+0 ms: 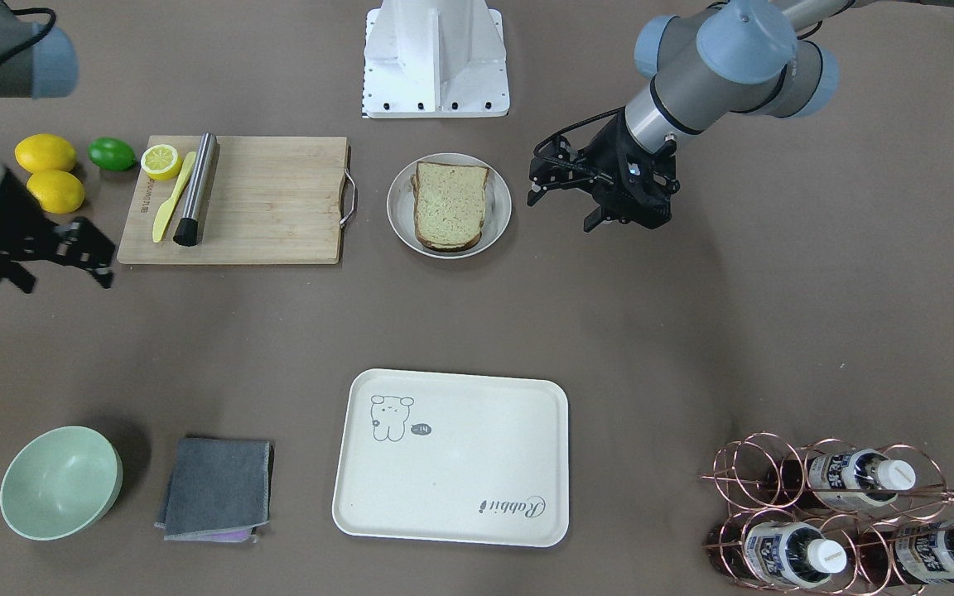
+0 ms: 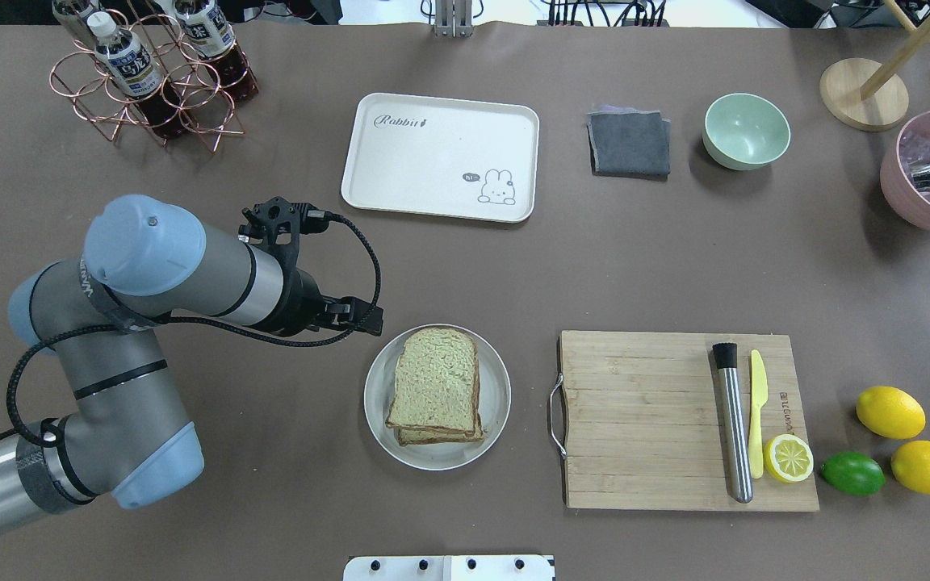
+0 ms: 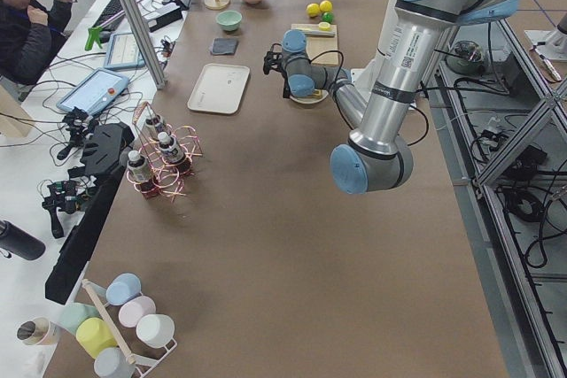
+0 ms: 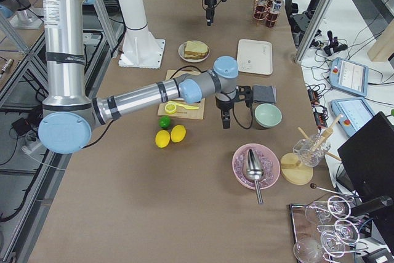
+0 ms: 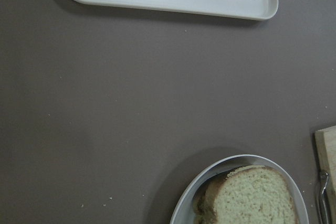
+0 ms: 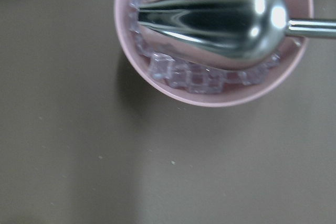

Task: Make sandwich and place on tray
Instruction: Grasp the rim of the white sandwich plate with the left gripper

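Observation:
The sandwich [image 1: 450, 205] is two stacked bread slices on a round white plate [image 1: 502, 207]; nothing shows between the slices. It also shows in the overhead view [image 2: 436, 387] and the left wrist view [image 5: 254, 198]. The cream tray [image 1: 452, 488] lies empty toward the operators' side, also in the overhead view [image 2: 416, 169]. My left gripper [image 1: 561, 211] hovers open and empty just beside the plate, toward the robot's left. My right gripper [image 1: 63, 277] is open and empty high up by the pink ice bowl.
A wooden cutting board [image 1: 278, 207] holds a steel muddler [image 1: 195, 190], a yellow knife and a lemon half. Lemons [image 1: 46, 153] and a lime lie beside it. A green bowl [image 1: 59, 484], a grey cloth [image 1: 216, 488], a bottle rack [image 1: 841, 513] and a pink ice bowl [image 2: 929, 173] stand around.

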Robot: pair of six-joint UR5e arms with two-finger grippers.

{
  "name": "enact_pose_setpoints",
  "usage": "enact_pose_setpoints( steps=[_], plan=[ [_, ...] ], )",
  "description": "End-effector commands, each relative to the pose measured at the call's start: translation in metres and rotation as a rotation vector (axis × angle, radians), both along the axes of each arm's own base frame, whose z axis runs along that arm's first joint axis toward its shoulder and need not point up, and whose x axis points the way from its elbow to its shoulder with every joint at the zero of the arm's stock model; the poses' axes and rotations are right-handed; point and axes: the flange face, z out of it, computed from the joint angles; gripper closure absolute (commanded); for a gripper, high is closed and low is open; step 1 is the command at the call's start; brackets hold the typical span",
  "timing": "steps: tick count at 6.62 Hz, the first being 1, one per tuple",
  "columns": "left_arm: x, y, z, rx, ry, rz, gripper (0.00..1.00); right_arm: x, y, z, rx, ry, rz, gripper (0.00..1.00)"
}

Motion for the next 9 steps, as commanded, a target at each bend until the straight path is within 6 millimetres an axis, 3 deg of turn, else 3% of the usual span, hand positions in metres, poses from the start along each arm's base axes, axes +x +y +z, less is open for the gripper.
enact_pose_setpoints(
  steps=[1,2,3,5,7,9],
  plan=[
    [0.026,0.03,0.007,-0.017,-0.018,-0.01,0.02,0.05,0.02,0.041,0.002,0.017,-0.076,0.0],
    [0.04,0.046,0.008,-0.018,-0.025,-0.011,0.02,0.06,0.02,0.04,-0.057,0.007,-0.049,0.0],
    [0.044,0.05,0.011,-0.013,-0.032,-0.011,0.06,0.064,-0.008,0.018,-0.099,0.027,-0.05,0.0],
    [0.046,0.049,0.021,-0.012,-0.043,-0.007,0.42,0.065,-0.01,0.016,-0.095,0.041,-0.051,0.0],
    [0.045,0.049,0.043,-0.006,-0.029,-0.005,0.49,0.065,-0.011,0.015,-0.091,0.04,-0.052,0.0],
    [0.058,0.054,0.048,-0.005,-0.03,0.009,0.49,0.065,-0.01,0.013,-0.088,0.038,-0.052,0.0]
  ],
)
